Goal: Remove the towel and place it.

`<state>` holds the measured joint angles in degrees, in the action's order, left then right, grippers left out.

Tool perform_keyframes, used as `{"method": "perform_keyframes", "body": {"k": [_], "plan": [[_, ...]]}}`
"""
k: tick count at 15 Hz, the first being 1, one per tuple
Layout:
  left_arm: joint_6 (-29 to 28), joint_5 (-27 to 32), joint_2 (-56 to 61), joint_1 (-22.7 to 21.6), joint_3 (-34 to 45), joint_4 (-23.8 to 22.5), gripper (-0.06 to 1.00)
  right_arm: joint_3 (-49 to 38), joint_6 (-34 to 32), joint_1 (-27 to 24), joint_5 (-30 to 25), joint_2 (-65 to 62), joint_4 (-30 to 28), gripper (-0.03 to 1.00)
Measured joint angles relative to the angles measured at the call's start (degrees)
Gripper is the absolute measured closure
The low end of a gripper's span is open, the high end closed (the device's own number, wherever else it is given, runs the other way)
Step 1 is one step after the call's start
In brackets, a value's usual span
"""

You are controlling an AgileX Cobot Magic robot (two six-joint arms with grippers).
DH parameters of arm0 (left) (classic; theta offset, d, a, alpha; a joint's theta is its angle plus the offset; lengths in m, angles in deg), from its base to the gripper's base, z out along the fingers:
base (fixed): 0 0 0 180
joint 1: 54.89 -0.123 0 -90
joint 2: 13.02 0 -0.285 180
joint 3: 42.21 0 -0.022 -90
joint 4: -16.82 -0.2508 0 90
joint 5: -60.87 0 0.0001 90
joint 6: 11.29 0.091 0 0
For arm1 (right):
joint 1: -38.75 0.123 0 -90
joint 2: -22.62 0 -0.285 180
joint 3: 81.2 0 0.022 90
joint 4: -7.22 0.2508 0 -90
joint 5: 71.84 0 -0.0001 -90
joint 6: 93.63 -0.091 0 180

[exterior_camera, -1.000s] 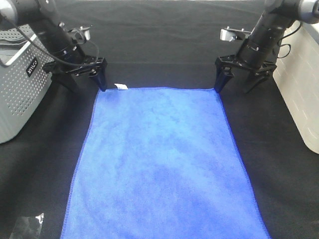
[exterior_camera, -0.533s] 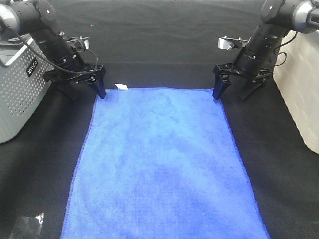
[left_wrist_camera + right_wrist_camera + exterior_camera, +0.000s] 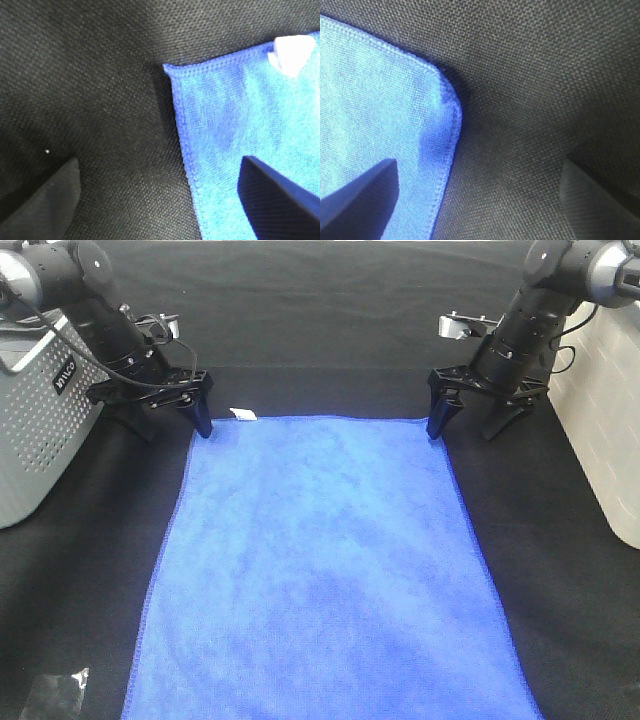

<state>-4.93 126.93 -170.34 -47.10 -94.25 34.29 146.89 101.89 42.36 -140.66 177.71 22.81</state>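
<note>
The royal-blue towel [image 3: 325, 570] lies flat on the black tablecloth [image 3: 320, 330], with its white tag [image 3: 243, 414] at the far left corner. My left gripper [image 3: 168, 425] is open and low over that corner, one finger [image 3: 202, 422] at the towel's edge and the other off it. The left wrist view shows the towel corner [image 3: 235, 115] between the open fingers of the left gripper [image 3: 160, 200]. My right gripper [image 3: 466, 428] is open at the far right corner. The right wrist view shows that corner [image 3: 380, 110] between the fingers of the right gripper [image 3: 480, 200].
A grey perforated basket [image 3: 40, 410] stands at the left edge, close to the left arm. A white bin [image 3: 610, 420] stands at the right edge. A crumpled piece of clear plastic [image 3: 55, 695] lies at the near left.
A second ago both grippers sat slightly higher; they came down a little at the towel's far corners and have since held still. The towel has not moved.
</note>
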Motion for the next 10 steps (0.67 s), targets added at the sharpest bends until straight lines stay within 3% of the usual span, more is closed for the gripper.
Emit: {"method": "perform_keyframes", "body": {"k": [5,10], "plan": [[0.0,-2.06,-0.06,2.86,-0.06,0.0,0.15,0.0,-0.11,0.8,2.52,0.11,2.12,0.14],[-0.4,-5.5,-0.29,7.85,-0.06,1.03,0.16,0.0,-0.06,6.7,6.65,0.46,2.12,0.16]]}}
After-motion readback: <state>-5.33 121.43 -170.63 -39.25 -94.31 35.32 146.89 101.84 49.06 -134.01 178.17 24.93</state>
